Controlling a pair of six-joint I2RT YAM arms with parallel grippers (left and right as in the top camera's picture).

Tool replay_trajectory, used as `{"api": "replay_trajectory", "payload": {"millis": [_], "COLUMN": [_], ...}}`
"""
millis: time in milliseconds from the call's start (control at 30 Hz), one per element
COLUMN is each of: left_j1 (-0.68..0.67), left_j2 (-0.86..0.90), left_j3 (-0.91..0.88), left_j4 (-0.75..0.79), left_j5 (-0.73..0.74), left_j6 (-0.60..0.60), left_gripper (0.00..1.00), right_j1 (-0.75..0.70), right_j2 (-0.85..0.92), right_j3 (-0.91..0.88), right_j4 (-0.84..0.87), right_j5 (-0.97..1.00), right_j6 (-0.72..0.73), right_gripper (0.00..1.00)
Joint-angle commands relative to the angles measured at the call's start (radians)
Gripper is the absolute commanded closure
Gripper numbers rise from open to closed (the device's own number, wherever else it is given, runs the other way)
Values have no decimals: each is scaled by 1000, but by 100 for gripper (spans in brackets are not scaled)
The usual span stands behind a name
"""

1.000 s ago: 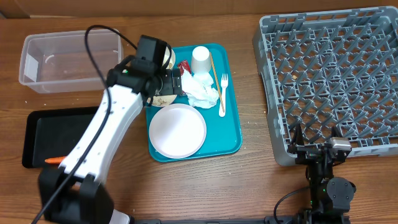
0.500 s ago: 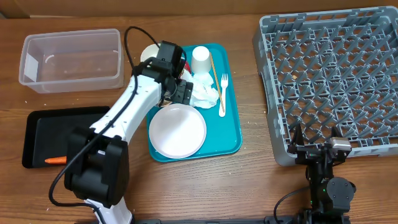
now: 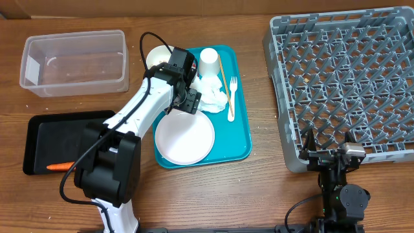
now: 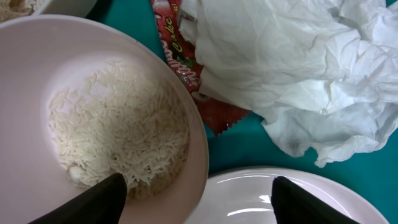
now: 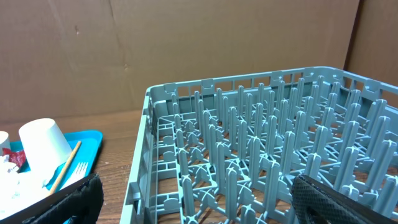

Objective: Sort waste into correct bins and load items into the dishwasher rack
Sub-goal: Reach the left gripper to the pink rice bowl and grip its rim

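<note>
My left gripper [image 4: 199, 202] is open low over the teal serving tray [image 3: 240, 139]. It straddles the rim of a small white bowl [image 4: 37, 74] of rice grains [image 4: 118, 130]. One fingertip [image 4: 93, 202] is inside the bowl; the other hangs over the large white plate [image 4: 249, 193]. The red wrapper [image 4: 180, 62] and the crumpled napkin [image 4: 280, 68] lie just beyond. Overhead, the arm hides this bowl; the cup [image 3: 208, 62] and a second bowl [image 3: 154, 57] show. My right gripper [image 5: 199, 208] is open at the near edge of the grey dishwasher rack [image 3: 349, 77].
The clear tub [image 3: 74, 63] stands at the back left. In front of it lies the black tray [image 3: 39, 139] with an orange carrot [image 3: 58, 166] in it. A white fork [image 3: 232, 97] and a wooden stick [image 3: 222, 74] lie on the teal tray's right side.
My left gripper has moved right and toward the plate, onto the rice bowl, and its jaws have narrowed a little. The right arm has not moved.
</note>
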Motion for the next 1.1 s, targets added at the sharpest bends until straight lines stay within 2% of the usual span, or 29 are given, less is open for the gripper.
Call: {"api": "replay_trajectory", "payload": {"millis": [0, 67, 233, 500, 733, 833, 933, 1067], "left_j1": [-3, -3, -3, -3, -3, -3, -3, -4], "left_j2": [10, 13, 33, 36, 36, 36, 36, 36], "left_j3": [2, 2, 1, 1, 1, 1, 1, 0], "left_j4": [6, 10, 12, 19, 18, 18, 18, 17], "left_j5": [-36, -35, -35, -40, -43, -59, -64, -62], "left_j6": [19, 19, 19, 19, 19, 19, 19, 20], "left_gripper": [32, 37, 33, 38, 60, 64, 65, 60], "right_j1": [-3, -3, -3, -3, -3, -3, -3, -3], "right_j2": [-8, -8, -8, -8, -8, -8, -8, -8], "right_j3": [-10, -10, -10, -10, -10, -10, -10, -10], "right_j4": [6, 6, 6, 6, 6, 6, 6, 6], "right_j5": [6, 6, 6, 6, 6, 6, 6, 6], "right_j6": [-1, -1, -1, -1, -1, -1, -1, -1], "right_gripper": [0, 0, 0, 0, 0, 0, 0, 0]}}
